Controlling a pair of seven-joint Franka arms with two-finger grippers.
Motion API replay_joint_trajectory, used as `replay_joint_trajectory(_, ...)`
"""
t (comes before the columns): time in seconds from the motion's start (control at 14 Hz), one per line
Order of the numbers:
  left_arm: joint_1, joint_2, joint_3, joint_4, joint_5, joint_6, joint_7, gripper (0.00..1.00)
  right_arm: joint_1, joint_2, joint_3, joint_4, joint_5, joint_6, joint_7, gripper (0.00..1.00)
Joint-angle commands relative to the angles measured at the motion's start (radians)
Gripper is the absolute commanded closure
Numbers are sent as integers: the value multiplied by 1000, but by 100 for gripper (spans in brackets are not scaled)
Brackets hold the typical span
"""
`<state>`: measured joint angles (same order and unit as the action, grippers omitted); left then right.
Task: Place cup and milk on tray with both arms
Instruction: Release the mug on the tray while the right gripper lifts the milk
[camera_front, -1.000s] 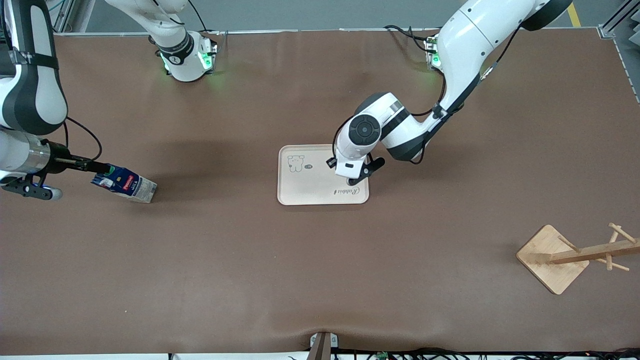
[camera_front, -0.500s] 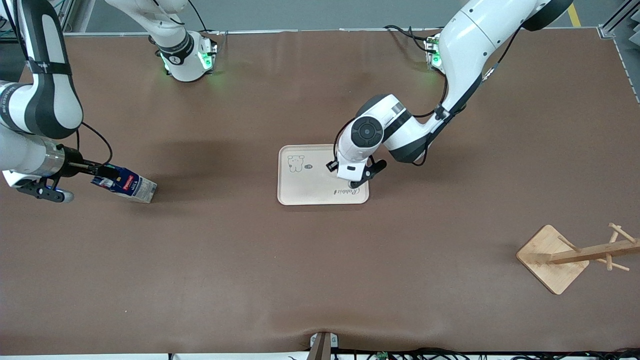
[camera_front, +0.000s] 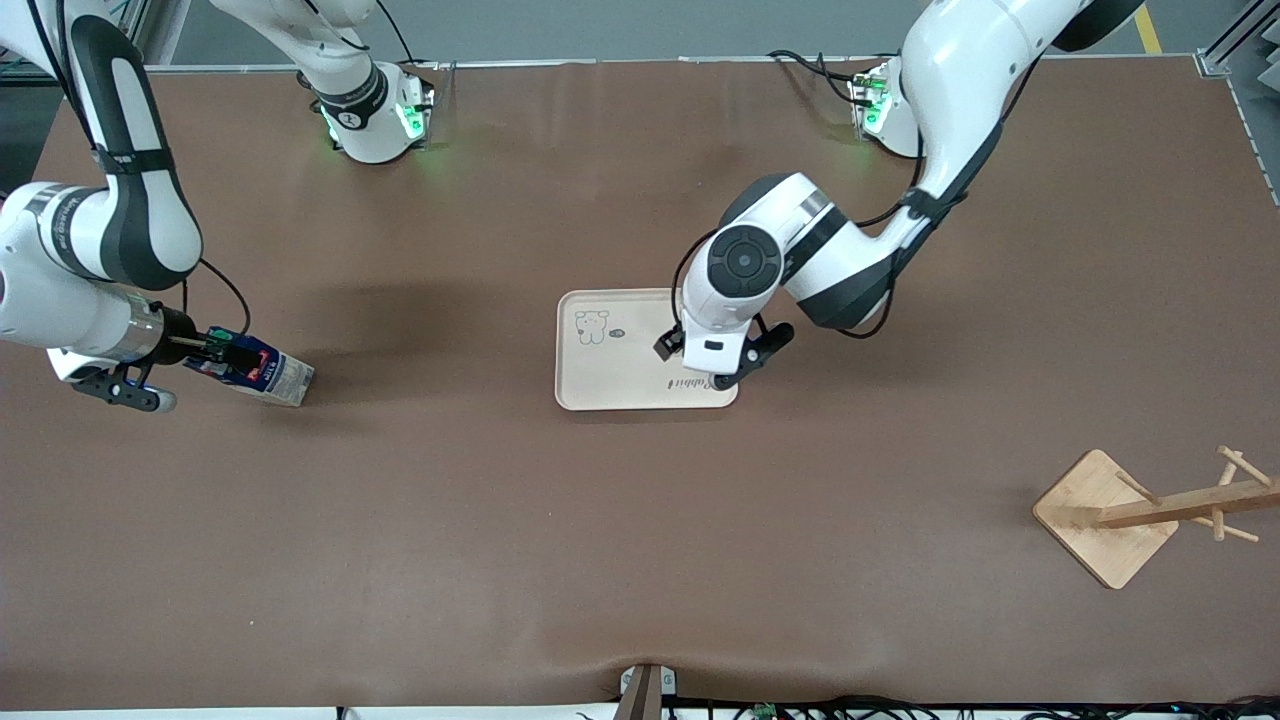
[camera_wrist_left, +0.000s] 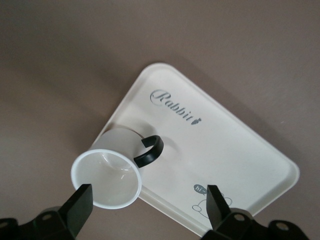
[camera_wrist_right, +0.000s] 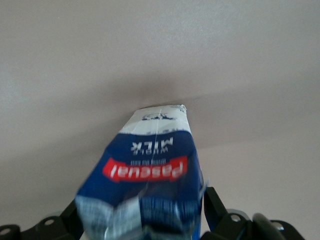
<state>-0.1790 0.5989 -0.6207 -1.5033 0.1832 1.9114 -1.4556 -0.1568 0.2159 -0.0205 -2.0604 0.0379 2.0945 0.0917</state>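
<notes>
The cream tray (camera_front: 610, 375) lies mid-table. The white cup (camera_wrist_left: 107, 177) stands upright on the tray (camera_wrist_left: 225, 145) at the corner by the word "Rabbit", with its black handle turned toward the tray's middle. In the front view the left wrist hides the cup. My left gripper (camera_front: 700, 375) is open above the cup, and in the left wrist view (camera_wrist_left: 148, 197) its fingers are clear of the rim. The blue milk carton (camera_front: 268, 373) stands upright toward the right arm's end of the table. My right gripper (camera_front: 222, 352) is open, and its fingers flank the carton's (camera_wrist_right: 150, 165) cap end.
A wooden rack (camera_front: 1130, 515) stands upright near the front camera at the left arm's end of the table. The brown table mat runs between the carton and the tray.
My left gripper has risen off the cup and drifted toward the tray's near edge. My right gripper has lowered over the carton's top end; the carton's base has stayed put.
</notes>
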Motion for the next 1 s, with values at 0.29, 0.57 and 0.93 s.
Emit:
replay_joint_trajectory(0.29, 125, -177, -2, 8, 180, -120, 220, 0, -3, -6, 8, 12, 19, -57, -15, 83)
replay_joint_trajectory(0.57, 214, -244, -1, 14, 182, -181, 386, 0, 23, -6, 8, 107, 19, -236, -17, 87)
replay_joint_trajectory(0.93, 358, -333, -2, 15, 168, -213, 671, 0, 91, -12, 8, 229, 17, -443, -18, 86)
